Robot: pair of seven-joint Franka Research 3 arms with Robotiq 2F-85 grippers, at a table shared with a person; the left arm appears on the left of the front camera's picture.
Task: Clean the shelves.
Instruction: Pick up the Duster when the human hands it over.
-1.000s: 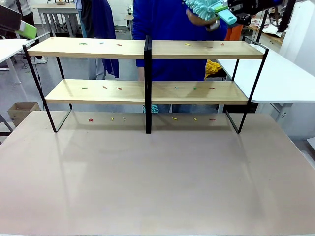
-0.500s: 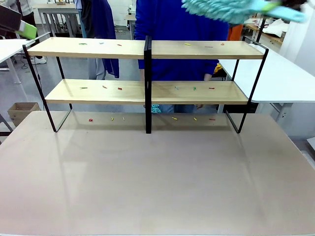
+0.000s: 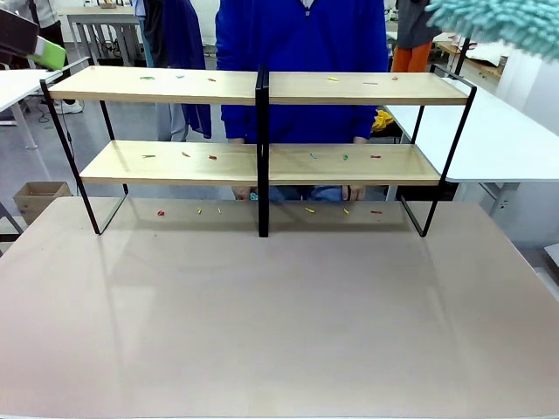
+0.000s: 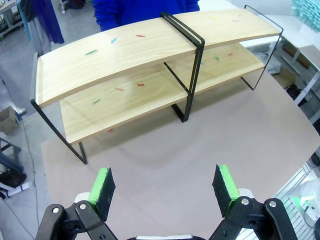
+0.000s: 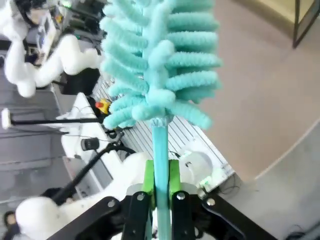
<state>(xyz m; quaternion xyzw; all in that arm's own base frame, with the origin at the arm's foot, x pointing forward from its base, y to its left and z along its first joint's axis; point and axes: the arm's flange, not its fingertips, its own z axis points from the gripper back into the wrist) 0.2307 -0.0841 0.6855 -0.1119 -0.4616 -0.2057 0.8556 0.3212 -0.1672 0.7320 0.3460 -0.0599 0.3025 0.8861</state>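
Note:
The shelves stand at the far side of the table, two light wooden boards in a black frame, also seen from above in the left wrist view. Small coloured scraps lie on both boards. A teal fluffy duster hangs at the top right, beyond the rack's right end. In the right wrist view my right gripper is shut on the duster's thin handle, with the fluffy head above it. My left gripper is open and empty, high over the table's left front.
A person in a blue top stands right behind the shelves, hands low. More scraps lie on the beige table under the rack. White tables stand at the right and left; a cardboard box is on the floor.
The duster has swung from above the rack's right half out to the far top right. The person has shifted left behind the shelves.

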